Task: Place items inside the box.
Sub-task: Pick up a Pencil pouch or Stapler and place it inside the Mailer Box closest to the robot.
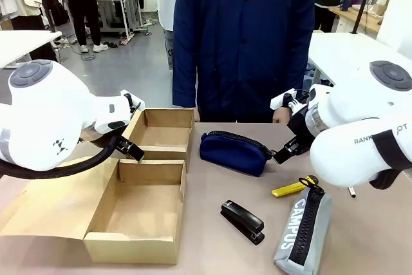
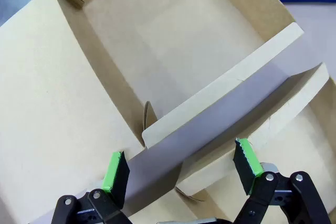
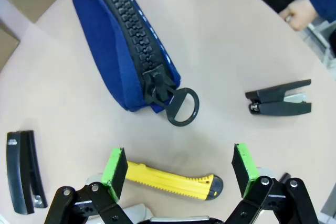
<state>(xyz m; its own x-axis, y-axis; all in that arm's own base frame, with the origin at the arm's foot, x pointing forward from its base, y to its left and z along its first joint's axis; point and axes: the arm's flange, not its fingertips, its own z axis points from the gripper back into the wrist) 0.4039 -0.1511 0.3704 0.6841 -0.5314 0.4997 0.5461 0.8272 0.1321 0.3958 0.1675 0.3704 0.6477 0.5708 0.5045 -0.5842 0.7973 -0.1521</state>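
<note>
**Several items on the worktop, boxes unfilled, both hands released**

None of the items is in either box (image 1: 132, 249) yet; the two cardboard boxes show bare floors. The yellow tool (image 3: 168, 182) lies on the worktop (image 1: 212, 249) directly under the right hand (image 3: 178, 153). That hand's green-padded fingers are spread wide and grasp nothing. The tool's long axis runs from one finger toward the other, dark tip toward the right-side finger. Closing as it stands would likely meet the tool's ends, so a wrist turn seems needed first.

The navy pouch (image 1: 235, 149) lies just beyond, its length running left to right across the front view. Its zip faces up and the ring pull points toward the right arm. The stapler (image 1: 243, 220) lies nearer the robot, angled on the worktop. The grey pencil case (image 1: 304, 230) rests near the yellow tool's end, "CAMPUS" running along its length.

The left hand (image 2: 181, 169) is also released. Its fingers stand on either side of an upright cardboard wall of one box, hovering idle above it.

A small black clip-like thing (image 3: 278, 98) lies apart, toward the person's hand (image 3: 302, 11).
</note>
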